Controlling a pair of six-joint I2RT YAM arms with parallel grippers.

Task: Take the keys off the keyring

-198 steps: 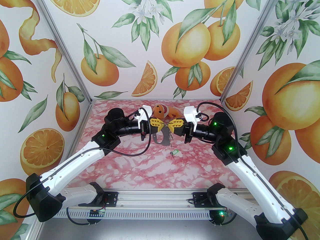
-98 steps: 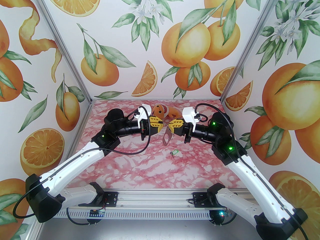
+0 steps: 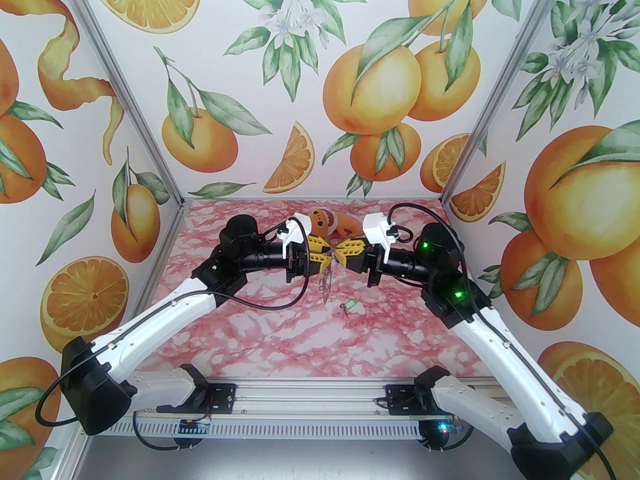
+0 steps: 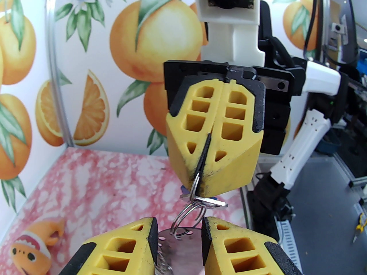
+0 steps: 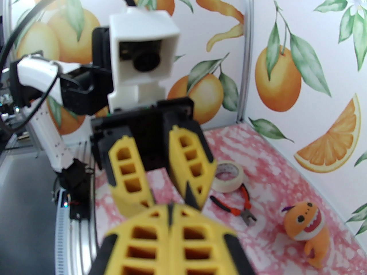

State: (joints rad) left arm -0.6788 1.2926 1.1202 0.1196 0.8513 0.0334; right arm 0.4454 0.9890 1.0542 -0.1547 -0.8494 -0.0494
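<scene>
So, nearest me the green key (image 3: 346,306) is lying loose on the pink marbled table (image 3: 280,338), already off. Just past it the keyring (image 3: 325,284), a flat grey metal loop, is dangling in the air. My right gripper (image 4: 201,183) is pinching shut on a small wire ring (image 4: 196,182), with a shiny flat key blade (image 4: 213,202) poking out underneath. My left gripper (image 4: 179,225) is sitting with its ribbed yellow fingers parted around the keyring's body, and it doesn't look clamped. I'm reckoning we're mid-regrasp. Next it's needing a firm hold on the loop, then working that ring off. A squishy orange toy (image 3: 325,223) is sitting at the back.
</scene>
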